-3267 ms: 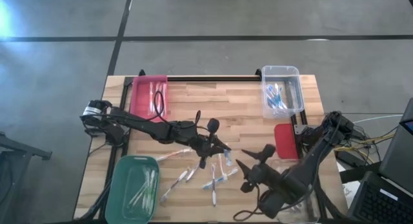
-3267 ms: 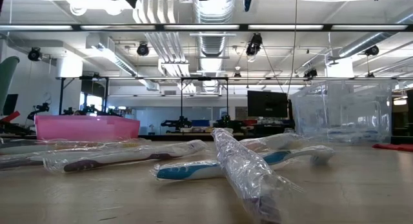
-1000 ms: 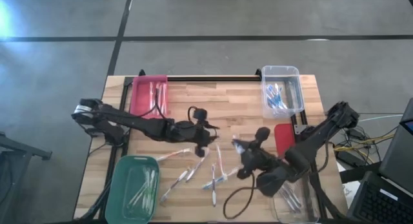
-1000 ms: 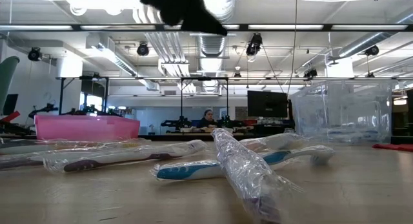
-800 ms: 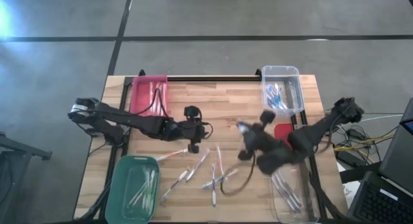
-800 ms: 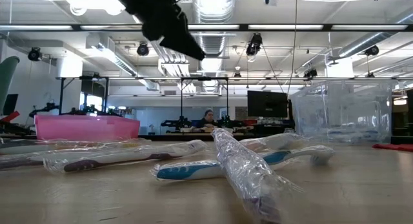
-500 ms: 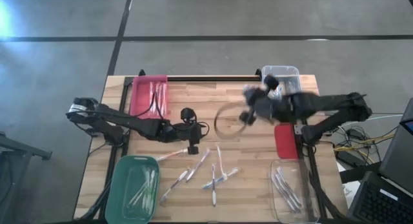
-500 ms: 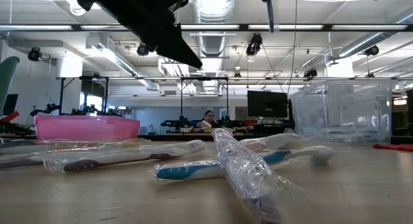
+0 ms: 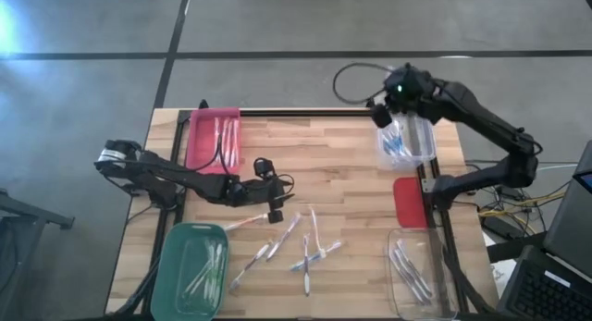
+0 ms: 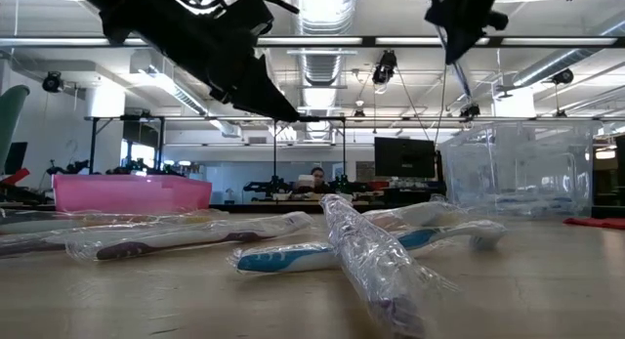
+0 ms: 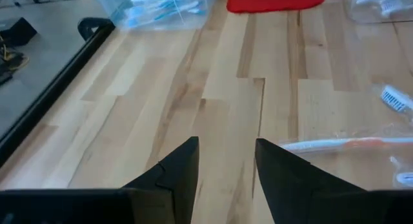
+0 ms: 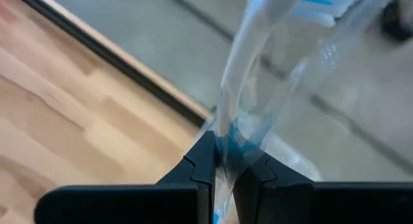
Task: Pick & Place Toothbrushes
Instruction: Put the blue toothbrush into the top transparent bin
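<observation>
Grey concrete floor surrounds a light wooden table, seen from straight above. By the clock face of that overhead view, a green bin sits at eight o'clock, a pink bin at eleven, a clear bin at one and a second clear bin at five (each of the four has toothbrushes lying in it). A flat red piece lies at three o'clock, between the two clear bins.

At table centre, slightly toward six, a loose scatter of wrapped toothbrushes lies criss-crossed on the wood.

Left gripper hangs low over the table just at ten o'clock of that scatter; its fingers stand apart with nothing between them.

Right gripper is raised at the one o'clock corner, over the far edge of the clear bin there. Its fingers are pinched onto a wrapped blue-and-white toothbrush, which seems to hang clear of the bin, though the overhead view does not settle that.
</observation>
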You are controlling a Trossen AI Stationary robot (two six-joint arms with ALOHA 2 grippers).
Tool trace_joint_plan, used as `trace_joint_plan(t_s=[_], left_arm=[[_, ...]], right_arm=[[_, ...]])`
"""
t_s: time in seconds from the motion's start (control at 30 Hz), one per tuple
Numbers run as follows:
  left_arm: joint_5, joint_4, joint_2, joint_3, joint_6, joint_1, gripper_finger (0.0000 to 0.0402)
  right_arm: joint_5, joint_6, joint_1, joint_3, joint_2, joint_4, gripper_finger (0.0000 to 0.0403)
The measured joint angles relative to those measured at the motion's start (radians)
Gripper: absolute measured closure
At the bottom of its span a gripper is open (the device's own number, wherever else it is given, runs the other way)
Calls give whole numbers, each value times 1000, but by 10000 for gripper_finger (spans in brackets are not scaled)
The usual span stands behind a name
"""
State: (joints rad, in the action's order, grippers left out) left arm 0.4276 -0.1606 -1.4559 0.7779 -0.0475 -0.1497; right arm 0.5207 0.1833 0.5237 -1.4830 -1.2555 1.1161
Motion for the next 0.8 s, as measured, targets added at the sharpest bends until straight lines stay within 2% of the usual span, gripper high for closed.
trace_joint_plan(t_s=[0.13,0.27,0.47,0.8], left_arm=[[0,-5,0,-1,-13,0,245],[0,-5,0,-1,-14,0,244],[0,-5,0,-1,-11,0,245],[0,-4,0,-1,-12,0,245]], right_arm=[[-133,2,152,0,-24,53,381],[-192,30,241,0,-46,89,381],[-203,50,296,0,-111,199,381],[-257,49,310,0,-247,357,381]])
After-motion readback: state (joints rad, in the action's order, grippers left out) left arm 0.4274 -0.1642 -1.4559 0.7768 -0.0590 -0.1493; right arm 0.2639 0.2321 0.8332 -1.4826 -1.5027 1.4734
